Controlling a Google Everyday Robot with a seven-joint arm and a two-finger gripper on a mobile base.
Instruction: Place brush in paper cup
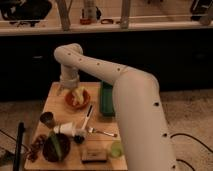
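The brush (pixel 88 116) is a slim pale stick with a dark section. It lies on the wooden table (pixel 56 102) near the middle, pointing towards the far edge. The white paper cup (pixel 65 128) lies on its side just left of the brush's near end. My gripper (pixel 69 89) hangs at the end of the white arm over the far left of the table. It is beside the orange bowl (pixel 77 98), above and behind the brush, and apart from both brush and cup.
A small grey metal cup (pixel 47 119) stands left of the paper cup. A silver fork (pixel 103 132) lies to the right of the paper cup. A green box (pixel 106 100) sits on the table's right side. A dark bowl (pixel 55 147), a green fruit (pixel 116 149) and a dark block (pixel 94 155) are at the front.
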